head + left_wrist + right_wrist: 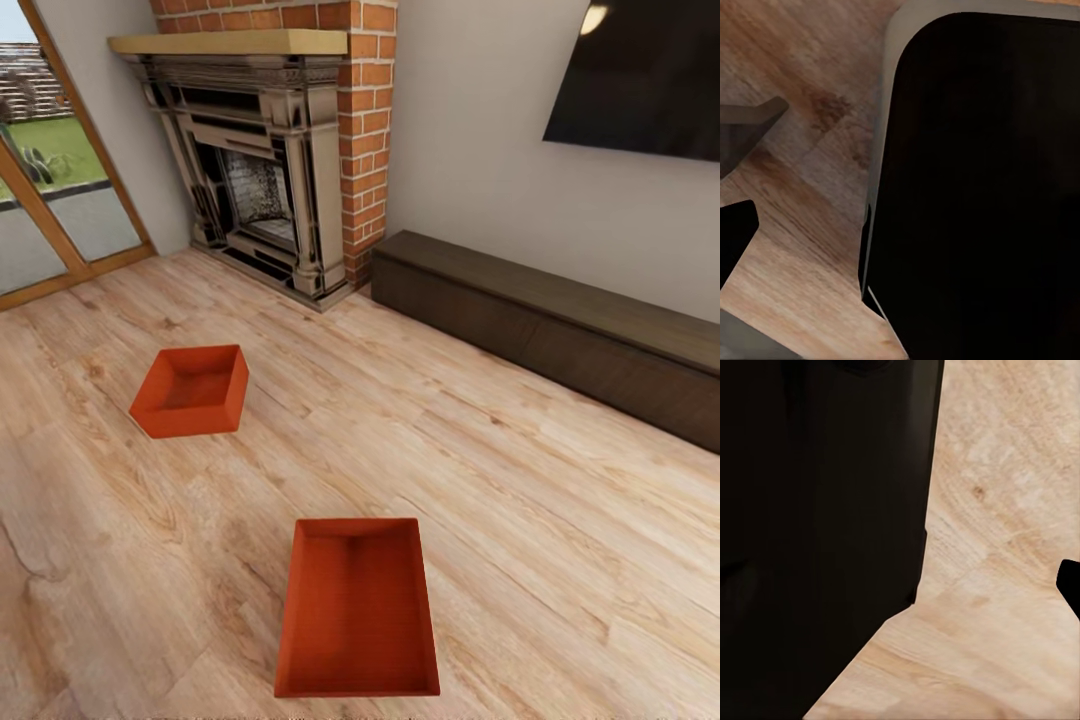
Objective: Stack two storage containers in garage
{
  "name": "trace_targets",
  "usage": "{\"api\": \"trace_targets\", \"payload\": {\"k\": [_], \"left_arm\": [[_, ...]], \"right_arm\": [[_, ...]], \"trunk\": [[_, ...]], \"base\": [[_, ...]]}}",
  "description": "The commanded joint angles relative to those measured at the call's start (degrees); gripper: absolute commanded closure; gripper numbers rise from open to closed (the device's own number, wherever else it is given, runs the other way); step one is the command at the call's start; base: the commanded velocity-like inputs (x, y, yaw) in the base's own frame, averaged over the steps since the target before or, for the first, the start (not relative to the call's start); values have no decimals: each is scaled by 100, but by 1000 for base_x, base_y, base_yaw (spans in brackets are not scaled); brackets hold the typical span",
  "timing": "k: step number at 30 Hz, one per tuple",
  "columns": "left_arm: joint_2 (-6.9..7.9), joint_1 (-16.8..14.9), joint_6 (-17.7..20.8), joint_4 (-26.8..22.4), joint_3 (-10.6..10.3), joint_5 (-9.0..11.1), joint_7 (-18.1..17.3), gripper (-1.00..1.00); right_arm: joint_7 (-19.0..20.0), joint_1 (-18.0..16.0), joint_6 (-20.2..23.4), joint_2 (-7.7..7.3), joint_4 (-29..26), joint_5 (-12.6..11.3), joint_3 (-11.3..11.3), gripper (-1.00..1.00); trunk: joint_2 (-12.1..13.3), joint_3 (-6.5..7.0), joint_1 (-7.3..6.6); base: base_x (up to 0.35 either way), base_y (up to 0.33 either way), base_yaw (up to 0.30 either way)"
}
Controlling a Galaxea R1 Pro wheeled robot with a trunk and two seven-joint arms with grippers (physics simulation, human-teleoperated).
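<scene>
Wood floor (560, 520) spans the living room, brick fireplace (290, 150) and dark cabinet (560, 320) behind. Near bin (357, 610) lies centre; far bin (192, 390) sits well apart, leftward. Jaw states: cannot tell.

Two orange-red storage containers sit apart on the light wood-plank floor (520, 480): the near container (357, 608) and the far-left container (191, 390). A brick fireplace (280, 150) stands beyond them, with a dark low cabinet (560, 320) along the right wall.
</scene>
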Motion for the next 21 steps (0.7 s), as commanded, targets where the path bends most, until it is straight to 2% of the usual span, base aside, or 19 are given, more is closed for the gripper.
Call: {"api": "trace_targets", "payload": {"k": [1,21], "left_arm": [[-1,-1,-1,-1,-4,60,-1,-100],[0,-1,-1,-1,-4,60,4,-100]], "right_arm": [[0,-5,-28,3,15,-48,48,-100],[0,-5,-30,4,15,-48,46,-100]], "trunk": [[-2,-13,0],[-2,-197,0]], "base": [[0,0,0],[0,0,0]]}}
